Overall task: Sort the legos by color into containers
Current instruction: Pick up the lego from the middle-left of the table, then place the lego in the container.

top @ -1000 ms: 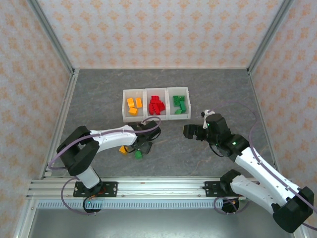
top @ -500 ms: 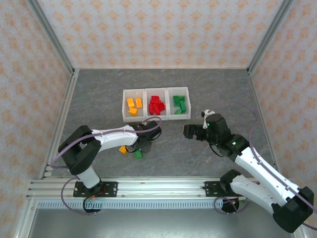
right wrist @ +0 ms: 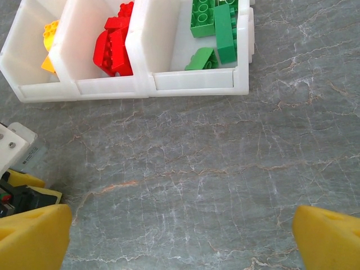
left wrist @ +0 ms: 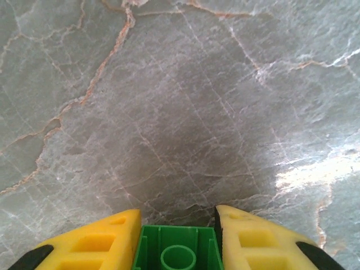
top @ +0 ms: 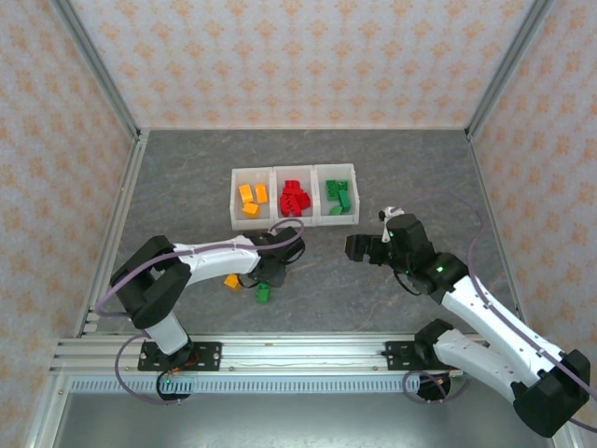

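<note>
**Figure. Picking up a loose green brick for sorting.** The left claw [top: 269, 281] is closed on a green brick [left wrist: 177, 250], which sits between the two yellow fingers [left wrist: 95, 242] low over the desk [top: 187, 187], in front of the containers [top: 294, 222] and beside a loose orange brick [top: 230, 281]. The right claw [top: 359, 248] hangs fully spread and empty, near the front of the bins.

*Technique.* The brick appears centred and square between the fingers, so a straight lift should clear the desk without twisting. The carry should pass over the front wall, and the release should come low inside the right-hand bin [right wrist: 194, 79], where the other green bricks [right wrist: 216, 28] lie. The wide-spread right claw stands near that route and should be given room.

*Materials.* The bricks are glossy, hard plastic. The held one shows a hollow underside with a round central tube. The bins are white, smooth, thin-walled rectangles joined in a row. The middle bin holds red bricks [right wrist: 115, 42] and the left one orange. The desk is grey and stone-veined, with a faint sheen.
</note>
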